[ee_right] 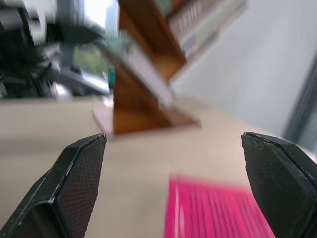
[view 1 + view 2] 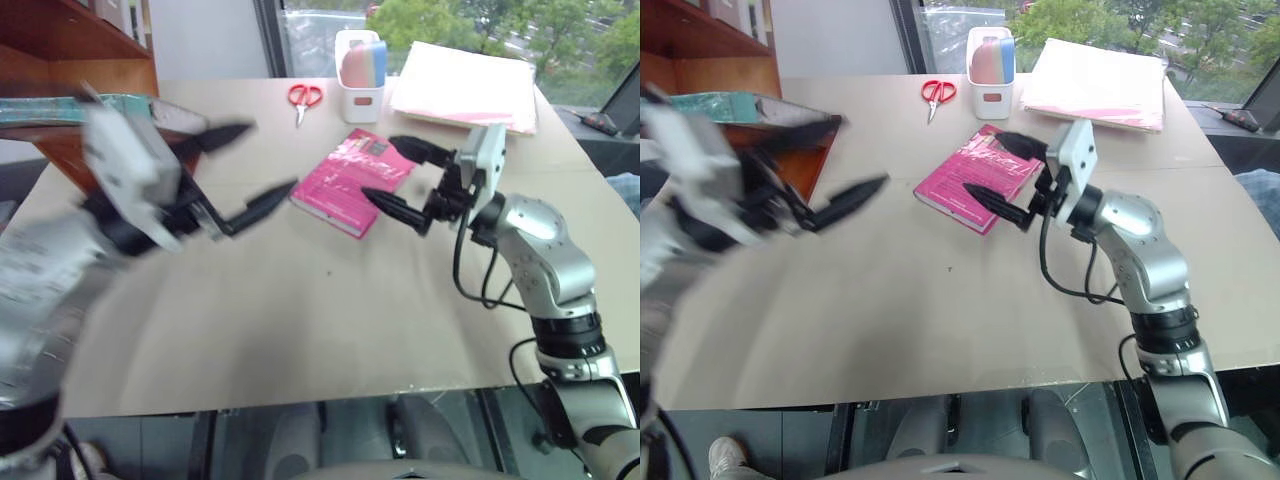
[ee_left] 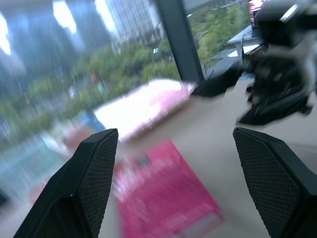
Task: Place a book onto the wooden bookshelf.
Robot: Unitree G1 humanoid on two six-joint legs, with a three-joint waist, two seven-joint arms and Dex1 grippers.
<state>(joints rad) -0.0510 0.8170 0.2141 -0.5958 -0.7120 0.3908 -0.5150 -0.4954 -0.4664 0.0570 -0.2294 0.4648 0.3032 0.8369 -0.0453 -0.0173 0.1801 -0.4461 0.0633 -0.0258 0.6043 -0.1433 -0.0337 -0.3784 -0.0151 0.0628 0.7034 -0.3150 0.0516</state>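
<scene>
Both arms reach inward, left gripper (image 2: pixel 250 165) and right gripper (image 2: pixel 392 172) with fingers spread wide.

**Nothing I Can Read**

From where I look, no word, number or brand comes out clearly. The pink book (image 2: pixel 352 181) on the table carries pale printing and a small dark patch on its cover, but the marks are too small and soft for me to make out a single letter. The teal book (image 2: pixel 735 106) lying on the wooden bookshelf (image 2: pixel 700 60) shows no lettering that I can read. The books standing higher on that bookshelf have markings along their spines (image 1: pixel 205 20), blurred past reading. The white cup (image 2: pixel 361 75) and the stack of pale sheets (image 2: pixel 465 85) bear no print that I can tell.
</scene>
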